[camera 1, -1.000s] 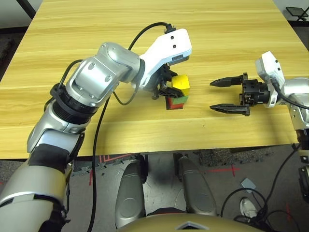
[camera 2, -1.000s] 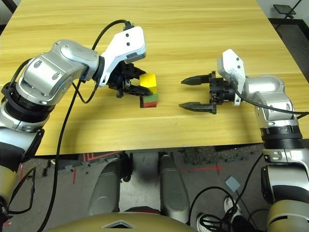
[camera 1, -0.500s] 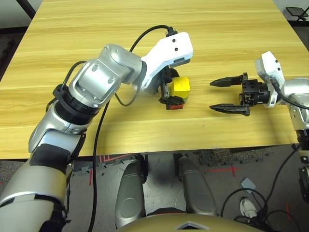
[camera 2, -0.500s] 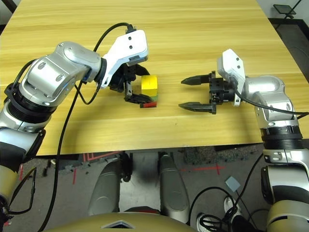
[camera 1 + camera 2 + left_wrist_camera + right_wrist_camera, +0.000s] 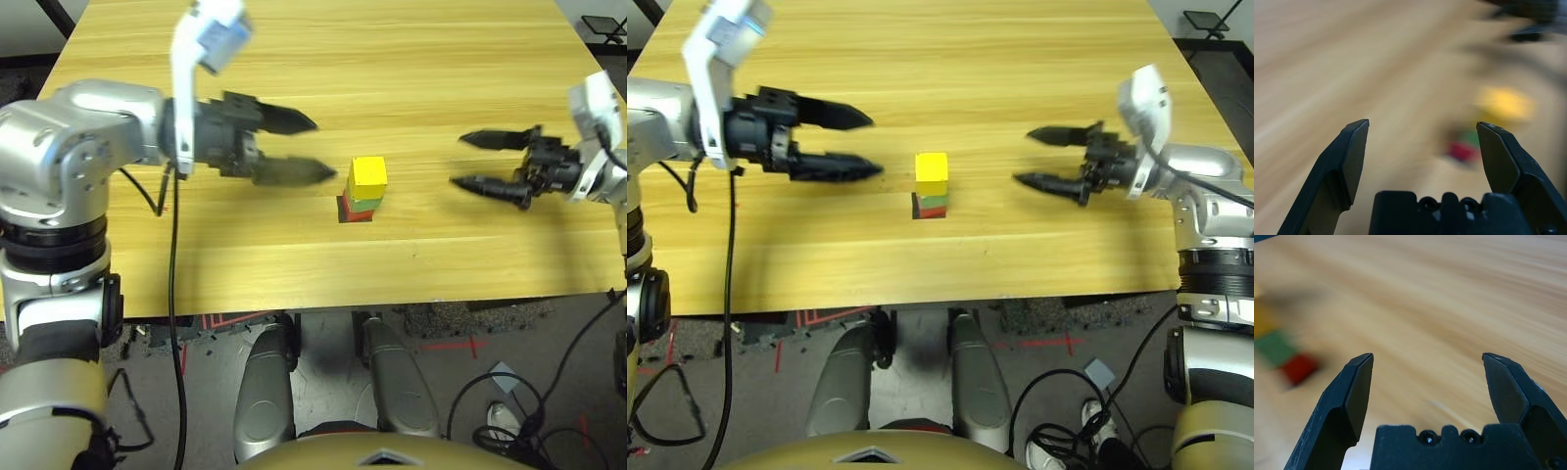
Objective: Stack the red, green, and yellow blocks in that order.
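Near the table's front middle, the three blocks stand in one stack: the red block (image 5: 359, 213) at the bottom, the green block (image 5: 364, 202) on it, and the yellow block (image 5: 368, 172) on top. My left gripper (image 5: 323, 149) hovers open to the left of the stack, apart from it, fingers pointing at it. The right gripper (image 5: 458, 160) is open too, well off to the right of the stack. The left wrist view looks past its open fingers at the blurred yellow block (image 5: 1506, 104) above the red block (image 5: 1459, 151). Beyond the right wrist's fingers show the red block (image 5: 1299, 368) and the green block (image 5: 1274, 347).
The wooden table (image 5: 294, 59) stretches far behind the stack. Its front edge (image 5: 392, 304) lies a short way in front of the blocks. A black cable (image 5: 176, 255) hangs from my left arm over that edge.
My left gripper has let go of the yellow block and pulled back to the left and up. The right gripper has drawn away to the right. The yellow block stays on the stack.
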